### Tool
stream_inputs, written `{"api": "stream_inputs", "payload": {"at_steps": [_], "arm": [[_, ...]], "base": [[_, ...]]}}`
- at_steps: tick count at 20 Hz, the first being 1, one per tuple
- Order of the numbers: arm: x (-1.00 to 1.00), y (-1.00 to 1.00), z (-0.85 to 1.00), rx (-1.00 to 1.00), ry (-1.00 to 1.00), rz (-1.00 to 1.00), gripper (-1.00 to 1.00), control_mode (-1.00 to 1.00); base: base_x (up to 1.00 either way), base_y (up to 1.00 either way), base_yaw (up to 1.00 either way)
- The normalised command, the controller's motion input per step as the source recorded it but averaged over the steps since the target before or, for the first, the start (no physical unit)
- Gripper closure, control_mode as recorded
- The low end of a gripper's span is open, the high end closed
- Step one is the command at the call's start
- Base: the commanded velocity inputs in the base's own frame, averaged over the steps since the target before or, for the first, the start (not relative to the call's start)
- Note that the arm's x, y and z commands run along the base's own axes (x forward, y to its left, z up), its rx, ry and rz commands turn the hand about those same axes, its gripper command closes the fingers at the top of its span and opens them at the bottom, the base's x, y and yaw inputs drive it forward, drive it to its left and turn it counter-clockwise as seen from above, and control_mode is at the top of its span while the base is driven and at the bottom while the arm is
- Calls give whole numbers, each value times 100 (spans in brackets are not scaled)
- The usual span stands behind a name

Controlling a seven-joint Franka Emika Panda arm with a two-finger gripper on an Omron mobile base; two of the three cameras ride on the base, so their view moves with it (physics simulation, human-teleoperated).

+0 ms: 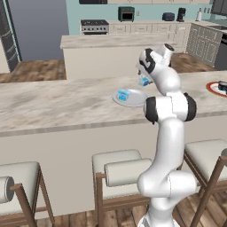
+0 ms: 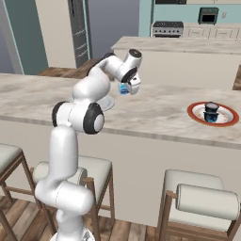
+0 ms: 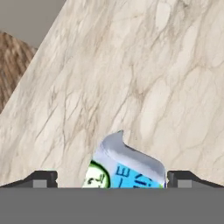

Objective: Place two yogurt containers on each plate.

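Observation:
My gripper [image 1: 144, 78] [image 2: 126, 88] [image 3: 111, 179] hangs open just over the counter behind the pale grey plate [image 1: 138, 102]. A light blue yogurt container [image 1: 143, 81] [image 2: 124, 89] [image 3: 127, 168] sits between its fingertips [image 3: 43, 179], with a gap on one side in the hand view. Another light blue yogurt container [image 1: 123, 95] rests on the grey plate, which the arm mostly hides in the right base view. Far right, the orange-rimmed plate [image 1: 210, 88] [image 2: 193, 113] carries two dark yogurt containers [image 1: 223, 86] [image 2: 211, 111].
The marble counter [image 1: 53, 106] [image 2: 155, 113] runs the full width. Padded stools [image 1: 117, 170] [image 2: 202, 195] stand along its near side around my base. A second island [image 1: 102, 42] lies beyond, with wall cabinets and a stove behind.

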Motion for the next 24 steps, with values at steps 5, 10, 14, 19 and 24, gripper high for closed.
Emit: {"api": "stream_inputs", "payload": {"at_steps": [5, 10, 14, 19, 24], "arm": [[44, -1, 0, -4, 1, 0, -100, -100], [14, -1, -1, -3, 2, 0, -100, -100], [0, 3, 0, -1, 0, 0, 100, -100], [0, 0, 2, 0, 0, 0, 100, -100], [-6, 0, -5, 0, 0, 0, 100, -100]], "base": [[0, 0, 0], [0, 0, 0], [0, 0, 0], [0, 0, 0], [0, 0, 0]]}}
